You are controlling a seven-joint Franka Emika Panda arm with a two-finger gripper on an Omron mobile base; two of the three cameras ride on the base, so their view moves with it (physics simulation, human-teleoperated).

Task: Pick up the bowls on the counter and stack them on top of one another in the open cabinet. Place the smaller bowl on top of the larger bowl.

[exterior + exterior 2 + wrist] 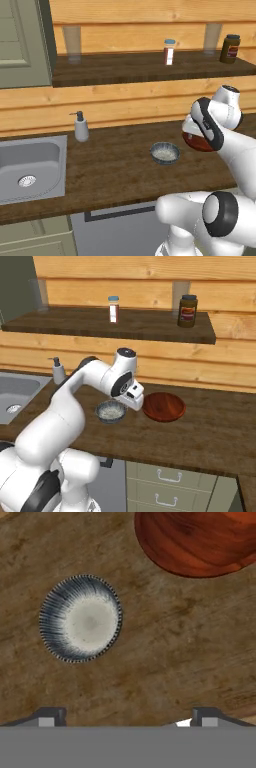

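The 2 bowls sit upright near each other on the dark wood-grain worktop (pixel 210 431). The smaller bowl (pixel 80 618) is grey-blue with a ridged, dotted rim and pale speckled inside. To its right, the larger bowl (pixel 164 406) is wide, shallow and glossy red-brown. The end effector (pixel 127 716) hovers above them, fingers apart, holding nothing.
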